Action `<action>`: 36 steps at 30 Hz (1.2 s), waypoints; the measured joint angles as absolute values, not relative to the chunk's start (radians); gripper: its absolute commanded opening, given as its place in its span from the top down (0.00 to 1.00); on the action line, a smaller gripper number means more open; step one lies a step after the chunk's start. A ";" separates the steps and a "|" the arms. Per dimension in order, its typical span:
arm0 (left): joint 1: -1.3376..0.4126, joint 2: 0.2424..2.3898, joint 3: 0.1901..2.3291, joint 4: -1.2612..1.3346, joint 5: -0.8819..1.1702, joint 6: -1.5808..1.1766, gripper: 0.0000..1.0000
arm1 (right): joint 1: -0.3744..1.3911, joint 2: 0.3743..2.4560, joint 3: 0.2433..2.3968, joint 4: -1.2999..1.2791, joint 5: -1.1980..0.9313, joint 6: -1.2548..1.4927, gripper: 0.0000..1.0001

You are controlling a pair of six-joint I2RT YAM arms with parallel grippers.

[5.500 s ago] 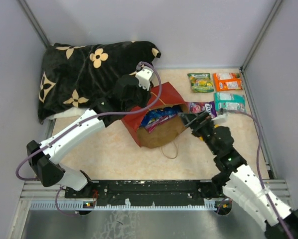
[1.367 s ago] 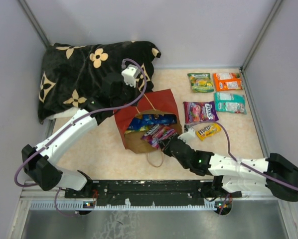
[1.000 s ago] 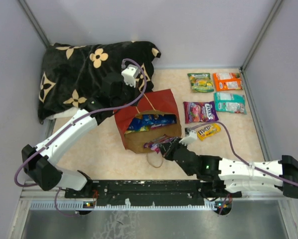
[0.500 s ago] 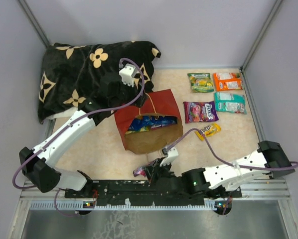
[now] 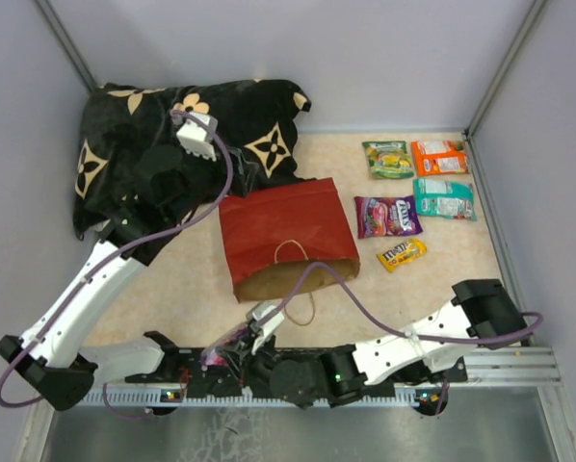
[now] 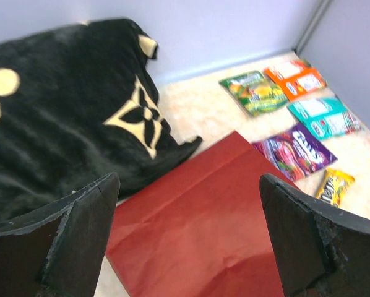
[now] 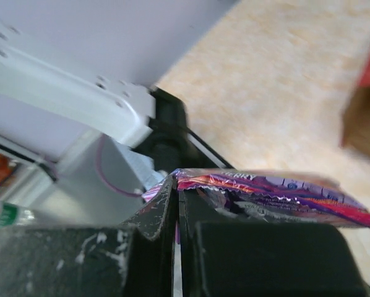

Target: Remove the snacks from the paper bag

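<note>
Left pincer (image 6: 188, 184) has sprung wide and dropped the paper bag (image 5: 286, 231), now lying flat mid-frame; right pincer (image 7: 176, 185) pinches a purple packet (image 7: 265, 190), carried to the bottom edge (five snacks (image 5: 388, 216) sit upper right); bag probably not emptied, needs reopening.

bag (image 5: 286, 236): flat on table (image 5: 172, 289), centre.
pillow (image 5: 124, 144): bag's 10 o'clock, just beside.
five packets (image 5: 387, 216): bag's 1 to 3 o'clock.
sixth packet (image 5: 222, 344): 7 o'clock, near edge.
</note>
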State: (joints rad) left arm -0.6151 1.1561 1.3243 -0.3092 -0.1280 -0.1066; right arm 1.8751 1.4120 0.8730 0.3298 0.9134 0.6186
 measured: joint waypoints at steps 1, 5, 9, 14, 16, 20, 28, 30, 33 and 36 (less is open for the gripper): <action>-0.608 1.139 1.321 -0.303 -0.138 -0.104 0.00 | 1.865 1.419 0.891 0.351 0.881 0.603 1.00; -0.558 1.075 1.302 -0.277 -0.156 -0.101 0.00 | 1.733 1.431 0.936 0.416 0.657 0.618 1.00; -0.482 1.028 1.283 -0.253 -0.153 -0.113 0.00 | 1.530 1.498 1.029 0.371 0.442 0.665 1.00; -0.435 1.010 1.276 -0.243 -0.146 -0.123 0.00 | 1.386 1.663 1.229 0.281 0.207 0.714 1.00; -0.423 1.005 1.275 -0.243 -0.146 -0.124 0.00 | 1.357 1.764 1.353 0.250 0.118 0.730 1.00; -0.397 0.982 1.275 -0.245 -0.166 -0.108 0.00 | 1.336 1.936 1.562 0.194 -0.015 0.748 1.00; -0.334 0.880 1.246 -0.232 -0.268 -0.030 0.00 | 1.245 2.218 1.830 0.101 -0.183 0.802 1.00; -0.313 0.862 1.238 -0.230 -0.280 -0.024 0.00 | 1.220 2.310 1.969 0.016 -0.183 0.784 1.00; -0.277 0.855 1.235 -0.221 -0.278 -0.025 0.00 | 1.186 2.436 2.199 -0.083 -0.184 0.770 1.00; -0.247 0.855 1.229 -0.216 -0.270 -0.028 0.00 | 1.155 2.493 2.327 -0.120 -0.183 0.771 1.00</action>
